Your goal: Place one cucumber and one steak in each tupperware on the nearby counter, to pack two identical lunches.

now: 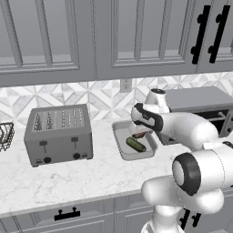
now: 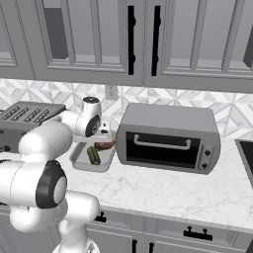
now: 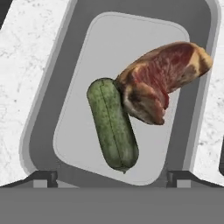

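One grey tupperware (image 1: 123, 146) lies on the white marbled bench (image 1: 54, 182) in the left base view, between a silver toaster (image 1: 58, 133) on its left and a grey toaster oven (image 1: 200, 109) on its right; inside it rest a green cucumber (image 1: 135, 144) and, nearer the wall, a reddish steak (image 1: 139, 135). The white arm (image 1: 191, 136) reaches over the tray from the lower right, its hand directly above the food, and a black wire basket (image 1: 5, 135) stands at the left edge of the bench. From the right base view, the same tupperware (image 2: 81, 160) sits just beside the toaster oven (image 2: 168, 137), with the cucumber (image 2: 93, 155) lying lengthwise in it and the steak (image 2: 105, 145) at its far end; the toaster (image 2: 24, 121) appears behind the arm, and a wall socket (image 2: 110, 92) is set in the tiled backsplash above. Seen from the hand view, the cucumber (image 3: 112, 124) lies on the pale floor of the tupperware (image 3: 52, 100), and the steak (image 3: 159, 81) touches the cucumber's upper end, leaning toward one side wall. The pincer (image 3: 112, 178) hangs above the tray with its jaws spread wide, holding nothing; one dark fingertip (image 3: 43, 177) shows at either side of the bottom edge.
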